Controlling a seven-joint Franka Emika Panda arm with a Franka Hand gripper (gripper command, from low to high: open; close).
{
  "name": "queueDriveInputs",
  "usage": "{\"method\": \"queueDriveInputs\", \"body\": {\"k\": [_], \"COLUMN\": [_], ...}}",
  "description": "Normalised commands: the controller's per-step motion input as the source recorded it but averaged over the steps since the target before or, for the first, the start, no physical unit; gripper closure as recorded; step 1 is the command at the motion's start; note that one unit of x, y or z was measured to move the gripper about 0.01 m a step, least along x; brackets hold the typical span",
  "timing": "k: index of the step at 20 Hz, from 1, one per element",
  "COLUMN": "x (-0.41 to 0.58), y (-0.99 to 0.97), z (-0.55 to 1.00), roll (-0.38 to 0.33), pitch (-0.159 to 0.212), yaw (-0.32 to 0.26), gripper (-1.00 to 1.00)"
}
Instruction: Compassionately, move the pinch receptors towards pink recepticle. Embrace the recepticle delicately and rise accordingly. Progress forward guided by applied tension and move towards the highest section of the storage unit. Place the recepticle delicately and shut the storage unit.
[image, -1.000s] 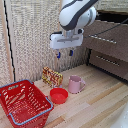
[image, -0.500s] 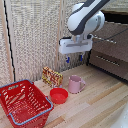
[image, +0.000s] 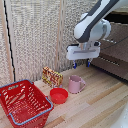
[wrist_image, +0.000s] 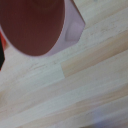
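The pink cup (image: 76, 84) is sat upright on the tabletop (image: 100, 102) just beside the red bowl (image: 58, 95); the claw (image: 82, 63) is held open and empty above it, so it's probably best lowered slowly, lined up over the rim.

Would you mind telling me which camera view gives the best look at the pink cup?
The exterior view shows the pink cup best: it stands whole and upright on the wooden table, beside the red bowl, its handle visible. The wrist view catches only part of its rim and dark inside from above, blurred and cropped.
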Motion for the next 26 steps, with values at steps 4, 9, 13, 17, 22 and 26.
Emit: {"method": "queueDriveInputs", "body": {"k": [4, 9, 13, 17, 22, 26], "x": [0.000, -0.002, -0.031, -0.006, 0.025, 0.049], "y": [-0.18, -0.03, 0.00, 0.12, 0.18, 0.13], "z": [-0.36, -0.32, -0.34, -0.31, -0.28, -0.21], "roll": [-0.023, -0.058, -0.091, -0.100, -0.119, -0.100], "pitch": [-0.040, 0.000, 0.000, 0.000, 0.000, 0.000], "yaw": [0.016, 0.031, 0.025, 0.029, 0.058, 0.134], "gripper": [-1.00, -1.00, -1.00, -1.00, -1.00, 1.00]}}
